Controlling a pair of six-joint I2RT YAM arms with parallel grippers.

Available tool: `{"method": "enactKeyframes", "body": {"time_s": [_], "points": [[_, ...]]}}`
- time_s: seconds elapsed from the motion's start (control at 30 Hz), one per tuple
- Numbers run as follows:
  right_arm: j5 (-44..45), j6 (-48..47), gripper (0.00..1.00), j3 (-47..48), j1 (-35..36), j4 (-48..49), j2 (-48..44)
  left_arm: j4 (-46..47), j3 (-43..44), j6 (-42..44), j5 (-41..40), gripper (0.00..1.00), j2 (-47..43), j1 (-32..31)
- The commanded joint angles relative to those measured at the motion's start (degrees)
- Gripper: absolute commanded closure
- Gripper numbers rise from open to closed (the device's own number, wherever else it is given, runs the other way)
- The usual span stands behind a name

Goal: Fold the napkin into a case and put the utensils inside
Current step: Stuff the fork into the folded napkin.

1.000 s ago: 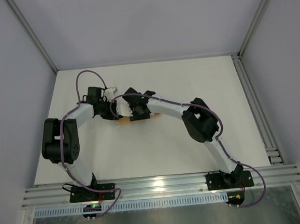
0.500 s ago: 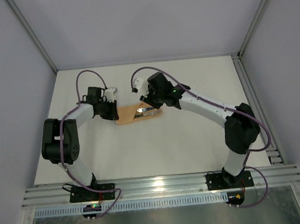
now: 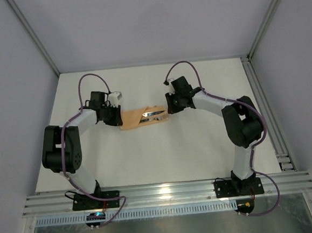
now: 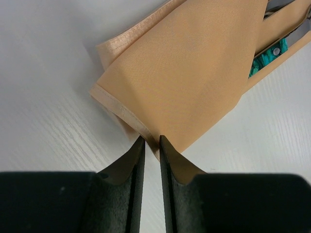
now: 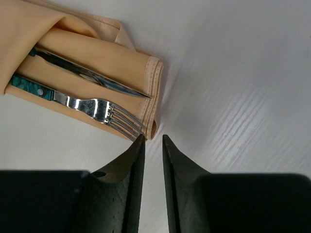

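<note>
A corner of the case point(image 4: 194, 73) is met by the left gripper point(image 4: 152, 143), jaws narrowed (whether it is pinched cannot be told); the right gripper point(image 5: 153, 138) is held slightly parted and empty, just beside the fork point(image 5: 92, 106).

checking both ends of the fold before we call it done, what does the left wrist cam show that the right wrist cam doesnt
Left wrist only: the folded end of the case, one corner between the nearly closed jaws of the left gripper, plus a sliver of teal handle. Right wrist only: the open end, with the knife blade and fork tines lying on the cloth, and the right gripper just off that end, jaws narrowly apart and empty. Both: the same peach cloth on the white table.
</note>
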Motion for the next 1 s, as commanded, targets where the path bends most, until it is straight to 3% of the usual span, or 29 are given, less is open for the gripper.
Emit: {"method": "enactKeyframes", "body": {"time_s": [0.0,0.4,0.63,0.8,0.97], "points": [[-2.9,3.8,0.77,-1.4,-0.2,5.2,-1.5,0.8,-0.5,0.9,-0.1,0.81,-1.6,0.4],[-4.4,5.2,0.74,-2.1,-0.3,7.6,0.5,0.5,-1.2,1.3,-1.3,0.85,-2.4,0.5],[-5.7,6.1,0.80,-2.3,-0.2,8.5,2.2,0.4,-1.1,1.5,-1.3,0.84,-2.6,0.5],[-7.2,6.8,0.96,-2.5,-0.2,9.5,2.4,0.5,-1.1,1.7,-1.2,0.89,-2.2,0.5],[-7.4,8.2,0.96,-2.1,0.8,10.9,2.5,0.9,-1.0,1.9,-1.1,0.93,-2.0,0.5]]}}
